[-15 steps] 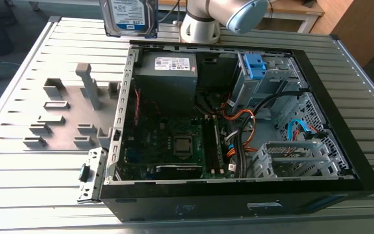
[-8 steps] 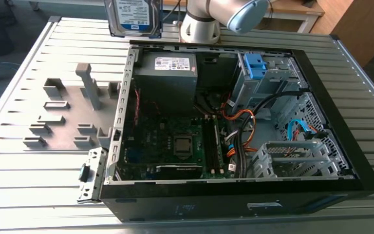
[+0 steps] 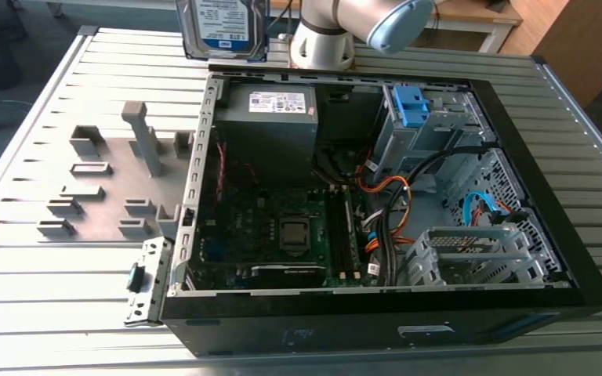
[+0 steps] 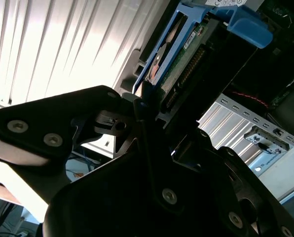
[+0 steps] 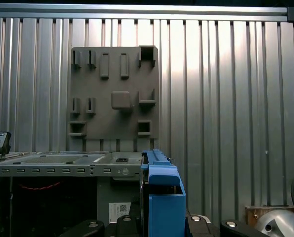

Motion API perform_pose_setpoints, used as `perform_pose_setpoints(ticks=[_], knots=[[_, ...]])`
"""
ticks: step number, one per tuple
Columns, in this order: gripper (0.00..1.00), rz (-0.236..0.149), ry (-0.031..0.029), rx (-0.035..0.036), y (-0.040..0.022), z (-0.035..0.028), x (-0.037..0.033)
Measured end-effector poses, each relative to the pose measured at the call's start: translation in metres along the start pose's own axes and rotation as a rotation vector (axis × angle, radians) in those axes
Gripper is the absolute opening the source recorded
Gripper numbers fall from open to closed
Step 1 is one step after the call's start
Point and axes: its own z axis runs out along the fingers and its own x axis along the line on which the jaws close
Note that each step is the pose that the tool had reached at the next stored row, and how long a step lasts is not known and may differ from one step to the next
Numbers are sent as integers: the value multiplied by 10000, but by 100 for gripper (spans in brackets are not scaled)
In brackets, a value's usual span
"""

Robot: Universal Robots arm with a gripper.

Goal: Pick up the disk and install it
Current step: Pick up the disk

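Note:
The disk hangs in the air above the table's far edge, just behind the open computer case. It is a silver drive with a white-and-blue label in a blue carrier. In the second wrist view my gripper is shut on the disk, its black fingers clamped on the drive's edge. The first wrist view shows the blue carrier on edge between the gripper's black parts.
Inside the case are a grey power supply, a motherboard, a drive bay with a blue latch and an empty metal cage. A grey fixture plate lies at the exterior view's left. The arm's base stands behind the case.

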Motion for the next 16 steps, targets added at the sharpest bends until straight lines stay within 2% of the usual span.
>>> perform_pose_setpoints(ticks=[16], knots=[[36,0,0,0,-226,-9,-4]])
